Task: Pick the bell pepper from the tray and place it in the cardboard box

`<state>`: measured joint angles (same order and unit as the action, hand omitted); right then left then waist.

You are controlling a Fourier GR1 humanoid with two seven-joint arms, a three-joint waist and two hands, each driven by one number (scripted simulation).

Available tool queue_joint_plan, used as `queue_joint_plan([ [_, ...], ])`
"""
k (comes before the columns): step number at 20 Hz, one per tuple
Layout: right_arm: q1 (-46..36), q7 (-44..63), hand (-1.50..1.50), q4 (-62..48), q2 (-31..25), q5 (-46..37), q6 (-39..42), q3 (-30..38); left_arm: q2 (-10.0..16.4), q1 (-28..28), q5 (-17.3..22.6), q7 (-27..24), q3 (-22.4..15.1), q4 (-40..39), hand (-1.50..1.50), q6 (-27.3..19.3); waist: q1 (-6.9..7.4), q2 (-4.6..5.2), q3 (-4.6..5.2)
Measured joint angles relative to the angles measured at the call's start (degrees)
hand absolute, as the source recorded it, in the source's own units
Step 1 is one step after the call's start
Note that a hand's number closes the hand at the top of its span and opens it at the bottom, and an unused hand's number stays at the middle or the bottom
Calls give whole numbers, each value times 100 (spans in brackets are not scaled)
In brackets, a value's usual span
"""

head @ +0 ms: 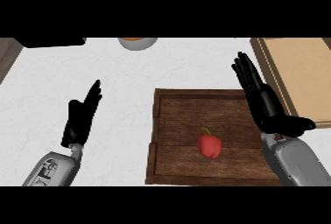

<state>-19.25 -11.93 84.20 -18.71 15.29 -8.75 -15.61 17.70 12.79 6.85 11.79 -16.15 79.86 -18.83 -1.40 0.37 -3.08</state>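
Bell pepper (209, 146) on tray (187, 109), right hand (265, 103) between it and cardboard box (304, 70)

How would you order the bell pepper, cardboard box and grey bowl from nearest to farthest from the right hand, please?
1. Cardboard box, beside the right hand.
2. Bell pepper, on the tray, lower left.
3. Grey bowl, at the top edge.

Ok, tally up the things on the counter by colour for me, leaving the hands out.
Red: 1, the bell pepper
Brown or tan: 2, the tray and the cardboard box
Grey: 1, the bowl at the far edge
Black: 1, the black object at the far left
Total: 5
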Motion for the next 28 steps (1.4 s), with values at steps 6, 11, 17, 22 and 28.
queue_joint_plan([
  [6,352,1050,-150,744,-293,-674,-902,-128,309,-325,464,-131,553,461,0,223,50,-121,261],
  [11,688,1037,-150,1310,-755,-2033,-2254,124,423,-670,983,-170,969,679,0,470,-87,-208,332],
  [17,1462,1607,-150,2750,-1103,-3800,-2718,-715,630,-1063,1458,-245,1317,984,0,926,-47,-168,339],
  [22,1899,2901,-150,3138,-1788,-4925,-1916,-1121,724,-1184,1584,-217,1458,1086,0,1026,-83,-163,369],
  [28,1891,4740,-150,3508,-2320,-5857,-385,-1464,742,-1253,1640,-203,1462,1232,0,1112,27,-130,388],
])
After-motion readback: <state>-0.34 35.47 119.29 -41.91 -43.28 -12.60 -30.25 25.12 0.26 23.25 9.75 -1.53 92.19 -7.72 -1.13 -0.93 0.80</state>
